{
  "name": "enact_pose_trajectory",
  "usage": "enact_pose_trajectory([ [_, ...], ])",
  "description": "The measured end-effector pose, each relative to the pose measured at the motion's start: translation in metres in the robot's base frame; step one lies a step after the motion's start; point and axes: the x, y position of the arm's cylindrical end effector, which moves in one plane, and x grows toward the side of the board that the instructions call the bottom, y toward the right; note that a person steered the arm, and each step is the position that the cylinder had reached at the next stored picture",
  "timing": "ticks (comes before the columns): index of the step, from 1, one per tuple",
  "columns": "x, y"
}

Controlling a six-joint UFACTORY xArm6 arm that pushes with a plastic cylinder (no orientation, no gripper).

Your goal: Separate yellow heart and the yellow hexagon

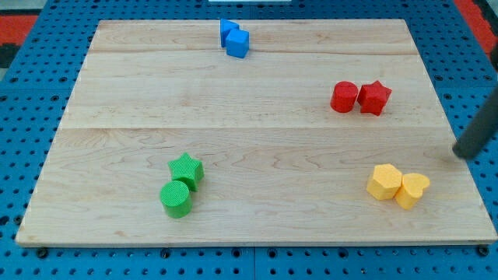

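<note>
Rod: cut off at the view's right edge.
Tip (465, 153): up-right of the touching heart (412, 190) and hexagon (384, 182).
Jaws: none, just the rod.

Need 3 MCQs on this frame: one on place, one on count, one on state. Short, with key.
1. Where is my tip relative to the yellow pair?
A. Up and to the view's right of it
B. At the view's left of it
C. Between the two blocks

2. How many blocks lie on the board?
A. Six
B. Eight
C. Ten

3. How do the yellow hexagon and yellow heart stand?
A. Far apart
B. Stacked
C. Side by side, touching

Key:
1 A: the rod ends near the board's right edge, above the heart and clear of it.
2 B: four pairs, namely blue, red, green, yellow.
3 C: no gap shows between them, so nothing is separated yet.
</note>
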Motion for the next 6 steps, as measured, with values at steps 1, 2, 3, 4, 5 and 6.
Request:
enact_pose_trajectory([
  [1,0.043,-0.004],
  [2,0.036,-0.055],
  [3,0.030,-0.094],
  [4,0.029,-0.113],
  [5,0.007,-0.163],
  [6,-0.016,-0.178],
])
